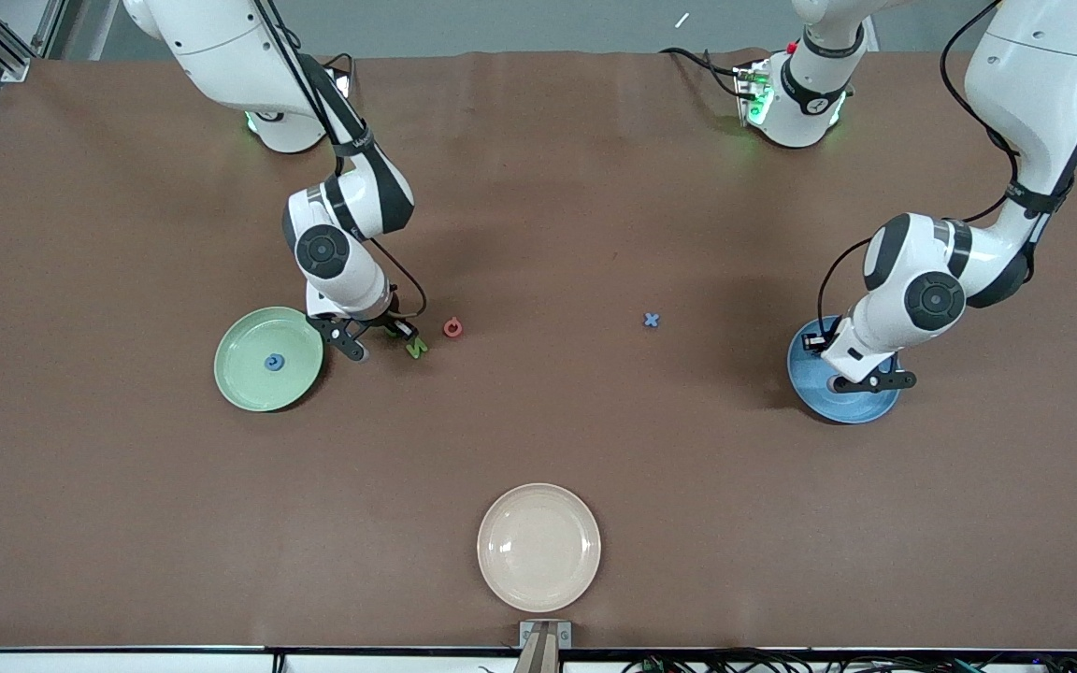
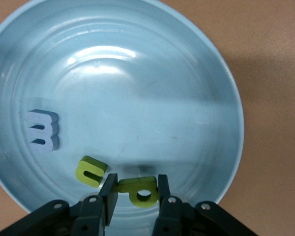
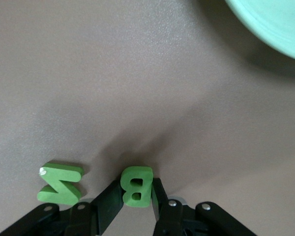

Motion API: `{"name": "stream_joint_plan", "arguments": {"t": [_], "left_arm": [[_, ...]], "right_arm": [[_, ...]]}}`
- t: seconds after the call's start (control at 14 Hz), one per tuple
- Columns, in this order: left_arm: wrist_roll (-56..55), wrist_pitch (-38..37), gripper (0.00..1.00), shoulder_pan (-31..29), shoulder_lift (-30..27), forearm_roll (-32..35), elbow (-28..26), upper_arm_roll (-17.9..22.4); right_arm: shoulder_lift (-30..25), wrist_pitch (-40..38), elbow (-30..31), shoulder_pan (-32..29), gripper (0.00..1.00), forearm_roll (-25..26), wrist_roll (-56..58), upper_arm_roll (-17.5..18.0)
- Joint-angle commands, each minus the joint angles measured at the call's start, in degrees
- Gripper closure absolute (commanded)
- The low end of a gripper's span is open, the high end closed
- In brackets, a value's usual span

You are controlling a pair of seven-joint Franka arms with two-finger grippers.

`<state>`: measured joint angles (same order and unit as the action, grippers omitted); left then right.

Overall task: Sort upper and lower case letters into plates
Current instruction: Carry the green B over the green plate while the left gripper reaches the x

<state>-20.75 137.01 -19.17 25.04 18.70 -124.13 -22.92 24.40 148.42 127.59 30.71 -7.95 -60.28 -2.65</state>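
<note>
Table (image 1: pixel 538 187): brown, seen from the front view; a cream plate (image 1: pixel 538 547) is placed nearest the camera.
Green plate (image 1: pixel 268 359): a blue letter (image 1: pixel 274 362) is held in it.
Loose letters: red letter (image 1: pixel 452 327), blue X (image 1: pixel 652 320).
Left wrist view: left gripper (image 2: pixel 136 194) is pinched on a green letter (image 2: pixel 139 191) over the blue plate (image 2: pixel 187 98); a blue E (image 2: pixel 43 129) and a green U (image 2: pixel 91 171) are contained.
Right wrist view: right gripper (image 3: pixel 136 194) is closing around a green B (image 3: pixel 136 185) on the table, beside a green N (image 3: pixel 60 183).
</note>
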Motion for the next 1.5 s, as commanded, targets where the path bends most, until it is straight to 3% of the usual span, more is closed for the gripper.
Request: {"name": "stream_joint_plan", "arguments": {"t": [0.0,0.07,0.21,0.36,0.57,0.78,1.07,1.43], "left_arm": [[0.09,0.36,0.36,-0.51,-0.86,0.81,-0.15,-0.55],[0.27,0.01,0.15,-0.60,-1.39,0.81,0.02,-0.55],[-0.34,-0.34,0.06,0.10,-2.45,0.81,0.46,-0.98],[-0.78,-3.14,0.01,-0.16,-2.71,0.81,2.21,-4.75],[-4.28,-5.61,0.01,0.19,-2.19,0.72,4.77,-10.02],[-10.96,-5.53,0.01,3.07,-0.26,0.98,6.43,-14.16],[-16.76,-3.69,0.01,10.72,2.29,4.23,6.88,-14.17],[-22.32,2.56,0.01,13.80,6.68,6.78,6.79,-13.99]], "right_arm": [[1.71,-1.62,-1.64,-0.91,0.99,0.39,-0.19,0.02],[1.71,-4.43,-3.21,-1.35,0.99,0.47,-0.10,-0.07],[1.62,-11.71,-7.42,-2.49,0.99,0.48,0.86,-0.25],[1.62,-17.52,-11.12,-3.90,0.99,2.22,0.87,-0.25],[1.10,-22.63,-13.33,-5.91,0.99,7.93,3.66,-0.16],[-0.92,-27.12,-14.13,-11.09,0.99,8.39,13.75,-0.25],[-2.33,-29.77,-13.08,-19.18,0.98,8.39,20.80,-0.16],[-1.20,-26.53,-11.32,-21.92,0.98,8.30,21.26,-0.16]]}}
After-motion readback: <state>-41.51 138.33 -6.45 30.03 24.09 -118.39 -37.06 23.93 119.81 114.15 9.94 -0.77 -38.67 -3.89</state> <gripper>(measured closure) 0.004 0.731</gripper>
